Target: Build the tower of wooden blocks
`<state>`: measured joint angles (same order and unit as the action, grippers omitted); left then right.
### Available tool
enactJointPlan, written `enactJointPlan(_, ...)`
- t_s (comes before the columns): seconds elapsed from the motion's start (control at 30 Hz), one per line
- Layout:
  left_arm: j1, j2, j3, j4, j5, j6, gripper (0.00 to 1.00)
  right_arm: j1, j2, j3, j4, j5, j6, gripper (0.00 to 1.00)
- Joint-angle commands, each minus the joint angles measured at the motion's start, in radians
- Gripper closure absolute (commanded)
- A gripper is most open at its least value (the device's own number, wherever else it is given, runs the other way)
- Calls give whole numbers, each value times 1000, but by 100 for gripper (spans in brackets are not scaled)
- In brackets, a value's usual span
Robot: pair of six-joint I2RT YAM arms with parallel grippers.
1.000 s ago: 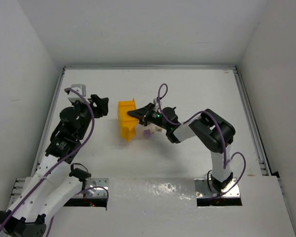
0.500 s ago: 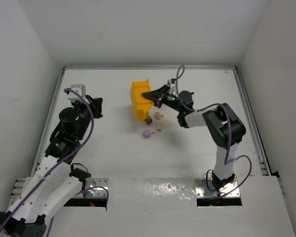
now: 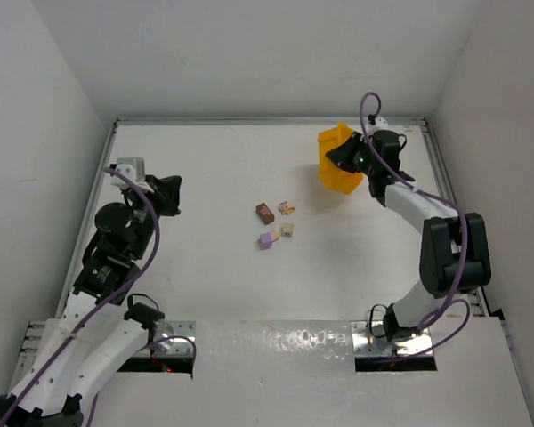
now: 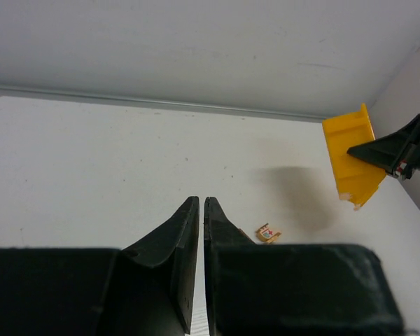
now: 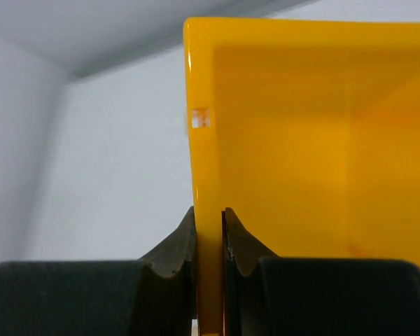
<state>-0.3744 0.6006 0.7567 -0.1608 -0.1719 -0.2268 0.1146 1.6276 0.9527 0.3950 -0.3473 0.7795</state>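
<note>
Several tiny wood blocks lie loose and apart near the table's middle: a dark brown one (image 3: 264, 212), two pale tan ones (image 3: 287, 208) (image 3: 287, 230) and a purplish one (image 3: 266, 239). One tan block (image 4: 269, 233) shows just right of my left fingers. My left gripper (image 3: 172, 194) (image 4: 201, 203) hovers at the left, well away from the blocks, shut with nothing between its fingers. My right gripper (image 3: 351, 158) (image 5: 208, 213) is at the back right, shut on the wall of the yellow bin (image 3: 336, 165) (image 5: 287, 140), which it holds tilted above the table.
White walls close in the table at the back and on both sides. A metal strip (image 3: 267, 122) runs along the back edge. The yellow bin (image 4: 351, 162) and its shadow appear at the right of the left wrist view.
My right arm has swung the yellow bin from the table's middle to the back right, and the blocks now lie uncovered. My left gripper has shut.
</note>
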Motion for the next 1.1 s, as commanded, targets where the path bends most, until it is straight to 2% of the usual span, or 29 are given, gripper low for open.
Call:
enactJointPlan(0.0, -9, -19, 4, 38, 15, -9, 94, -10, 11, 140, -507, 358, -468, 100)
enactJointPlan(0.03, -9, -19, 3, 40, 17, -8, 93, -10, 47, 161, -560, 448, -527, 100)
enactJointPlan(0.13, -9, -16, 3, 40, 25, -9, 93, -16, 104, 217, -609, 504, -623, 100)
enactJointPlan(0.27, -8, -12, 4, 40, 26, -6, 93, -20, 274, 349, -669, 649, -704, 100)
enactJointPlan(0.43, -9, -5, 3, 38, 17, -3, 93, -33, 383, 411, -705, 692, -721, 100)
enactJointPlan(0.53, -9, 5, 4, 40, 20, -2, 92, -33, 403, 408, -706, 719, -715, 79)
enactJointPlan(0.57, -9, 8, 7, 40, 22, -2, 92, -35, 408, 411, -712, 729, -711, 63)
enactJointPlan(0.63, -9, 14, 6, 38, 22, -2, 90, -33, 391, 402, -734, 746, -685, 47)
enactJointPlan(0.67, -9, 16, 6, 38, 18, 0, 89, -33, 371, 388, -728, 733, -675, 36)
enactJointPlan(0.73, -9, 21, 6, 38, 17, 0, 88, -32, 275, 333, -677, 684, -655, 27)
enactJointPlan(0.77, -9, 22, 6, 38, 17, 1, 88, -32, 197, 315, -651, 659, -640, 19)
enactJointPlan(0.87, -9, 25, 7, 38, 15, 3, 86, -29, 42, 250, -593, 553, -599, 13)
enactJointPlan(0.9, -8, 27, 7, 38, 14, 3, 86, -17, 6, 203, -569, 483, -588, 14)
enactJointPlan(0.93, -8, 27, 7, 38, 14, 3, 86, -7, -26, 183, -550, 453, -577, 19)
enactJointPlan(0.97, -8, 27, 9, 38, 14, 4, 86, 5, -55, 160, -507, 426, -550, 51)
enactJointPlan(1.0, -8, 27, 9, 35, 12, 6, 85, 40, -104, 111, -484, 360, -542, 67)
enactJointPlan(1.07, -8, 25, 12, 33, 5, 10, 85, 119, -132, 60, -457, 350, -520, 100)
